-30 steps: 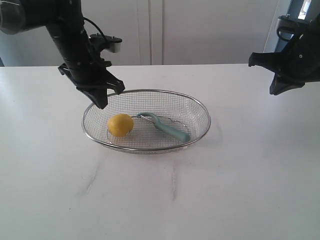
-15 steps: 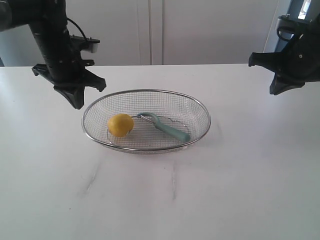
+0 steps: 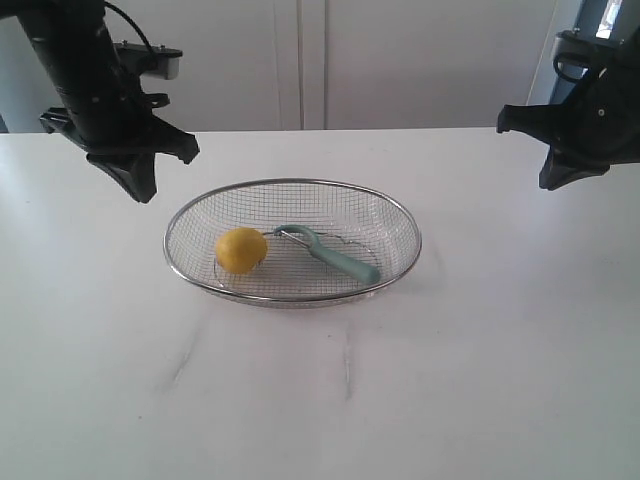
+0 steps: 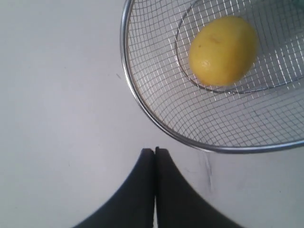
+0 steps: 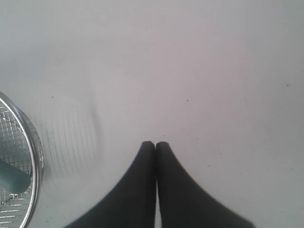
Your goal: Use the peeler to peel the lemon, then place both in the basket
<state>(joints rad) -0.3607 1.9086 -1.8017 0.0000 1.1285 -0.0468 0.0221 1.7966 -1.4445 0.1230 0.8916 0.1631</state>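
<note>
The yellow lemon (image 3: 241,250) lies in the left half of the wire-mesh basket (image 3: 405,262), and the teal-handled peeler (image 3: 335,256) lies beside it to the right, head toward the lemon. The left wrist view shows the lemon (image 4: 223,50) inside the basket rim (image 4: 142,107). My left gripper (image 3: 140,188) hangs above the table, left of the basket, shut and empty (image 4: 155,150). My right gripper (image 3: 560,178) hovers far right, shut and empty (image 5: 155,143). The right wrist view catches the basket edge (image 5: 32,145) with the peeler handle's end (image 5: 13,181).
A white table (image 3: 400,400) carries the basket near its middle. A pale wall with cabinet doors (image 3: 300,60) stands behind. Faint scuff marks (image 3: 347,365) show on the table in front of the basket.
My left gripper has lifted away from the basket's left rim and moved left, shut and empty. The lemon, peeler and right arm have stayed put.
</note>
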